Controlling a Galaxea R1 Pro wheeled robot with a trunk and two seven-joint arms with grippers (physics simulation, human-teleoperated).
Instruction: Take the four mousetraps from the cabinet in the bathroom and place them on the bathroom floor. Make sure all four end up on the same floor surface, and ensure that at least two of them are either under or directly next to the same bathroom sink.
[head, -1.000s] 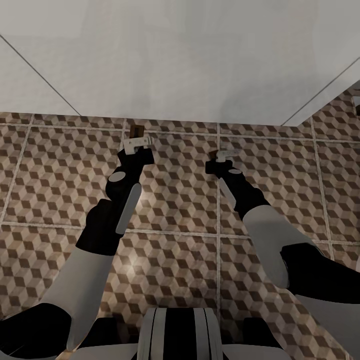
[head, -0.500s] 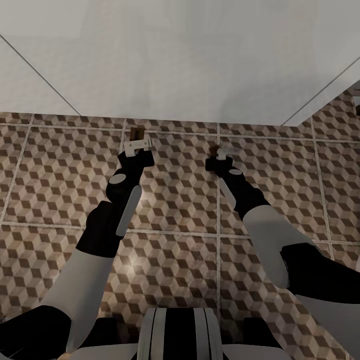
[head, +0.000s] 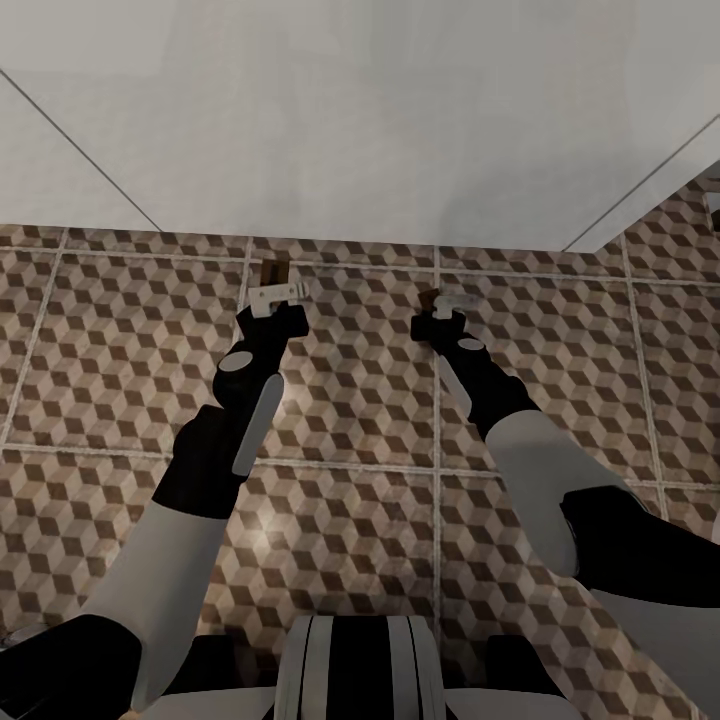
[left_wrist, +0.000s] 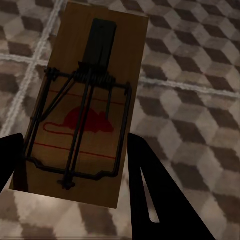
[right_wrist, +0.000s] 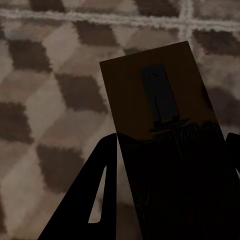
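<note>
Each hand holds one mousetrap low over the bathroom floor (head: 350, 380), close to the white wall. My left gripper (head: 276, 291) is shut on a tan mousetrap (head: 274, 268). In the left wrist view that mousetrap (left_wrist: 85, 105) shows its dark wire spring and red mouse mark, flanked by the dark fingers (left_wrist: 150, 190). My right gripper (head: 452, 303) is shut on a second mousetrap (head: 428, 297). The right wrist view has this mousetrap (right_wrist: 160, 115) in shadow between the fingers (right_wrist: 97, 195), above the cube-patterned tiles (right_wrist: 45, 100). The cabinet is out of view.
A white wall (head: 360, 120) with thin seam lines runs along the far side of the tiles. At the right it angles back, leaving more tiled floor (head: 680, 250) beyond. My trunk (head: 355, 665) shows at the near edge.
The left gripper with its mousetrap has dropped slightly toward the floor. The right gripper has shifted a little toward the wall with its mousetrap.
</note>
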